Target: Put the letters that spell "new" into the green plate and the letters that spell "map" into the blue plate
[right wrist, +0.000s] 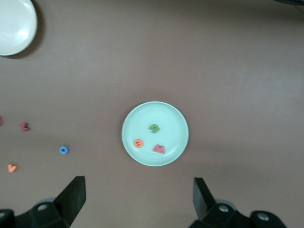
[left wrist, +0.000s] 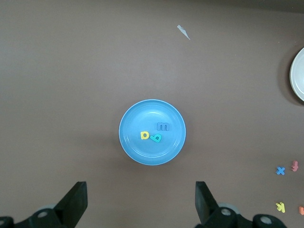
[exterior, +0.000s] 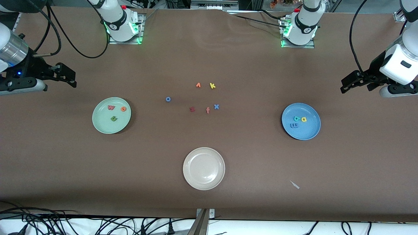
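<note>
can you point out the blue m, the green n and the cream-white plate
blue m [left wrist: 163, 127], left wrist view, on the middle of the letter, in the blue plate.
green n [right wrist: 154, 128], right wrist view, on the letter's body, in the green plate.
cream-white plate [exterior: 203, 153], front view, on bare plate floor near the rim.

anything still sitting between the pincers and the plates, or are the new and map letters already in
Nothing visible is in the way. The n, e and w lie in the green plate, the m, a and p in the blue plate. Left pincer and right pincer hover open, empty.
</note>
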Tool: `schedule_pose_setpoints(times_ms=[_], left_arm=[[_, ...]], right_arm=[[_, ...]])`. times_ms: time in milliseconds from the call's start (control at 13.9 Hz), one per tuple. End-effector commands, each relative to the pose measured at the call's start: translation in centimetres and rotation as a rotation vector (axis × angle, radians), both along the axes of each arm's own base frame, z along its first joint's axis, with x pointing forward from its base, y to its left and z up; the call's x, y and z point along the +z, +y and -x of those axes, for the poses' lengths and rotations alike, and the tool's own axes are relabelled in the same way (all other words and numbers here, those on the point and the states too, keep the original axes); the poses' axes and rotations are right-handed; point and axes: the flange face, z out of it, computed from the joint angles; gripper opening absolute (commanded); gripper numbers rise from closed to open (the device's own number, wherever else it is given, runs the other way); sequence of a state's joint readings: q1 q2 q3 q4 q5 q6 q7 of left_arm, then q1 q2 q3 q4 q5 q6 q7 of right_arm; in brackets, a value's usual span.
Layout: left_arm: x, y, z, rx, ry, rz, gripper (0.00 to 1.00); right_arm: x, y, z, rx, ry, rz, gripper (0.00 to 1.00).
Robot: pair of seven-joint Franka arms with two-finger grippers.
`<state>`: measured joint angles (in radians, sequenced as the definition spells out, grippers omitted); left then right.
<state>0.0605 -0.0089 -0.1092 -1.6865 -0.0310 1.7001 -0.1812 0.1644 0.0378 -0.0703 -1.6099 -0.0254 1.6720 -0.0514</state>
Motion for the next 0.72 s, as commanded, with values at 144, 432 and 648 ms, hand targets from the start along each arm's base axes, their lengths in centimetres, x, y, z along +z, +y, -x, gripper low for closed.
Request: schedule_pose_setpoints(times_ms=[144,432,648], left_arm=[[2.4,-0.9,-0.3,-0.022,-0.028,0.017,1.0],[2.2,-1.0,-0.3,-0.027,-0.025,0.016,1.0],[2.2,-1.0,-0.3,-0.029,-0.025,0.01,1.0]], right_arm=[[0.7,0.3,-0.4,0.017,0.0,0.016,1.0],[3.0,0.1,-0.3,0.014,-0.043,0.016,1.0],[2.9,0.2,-0.5,0.021,-0.034,0.007,1.0]])
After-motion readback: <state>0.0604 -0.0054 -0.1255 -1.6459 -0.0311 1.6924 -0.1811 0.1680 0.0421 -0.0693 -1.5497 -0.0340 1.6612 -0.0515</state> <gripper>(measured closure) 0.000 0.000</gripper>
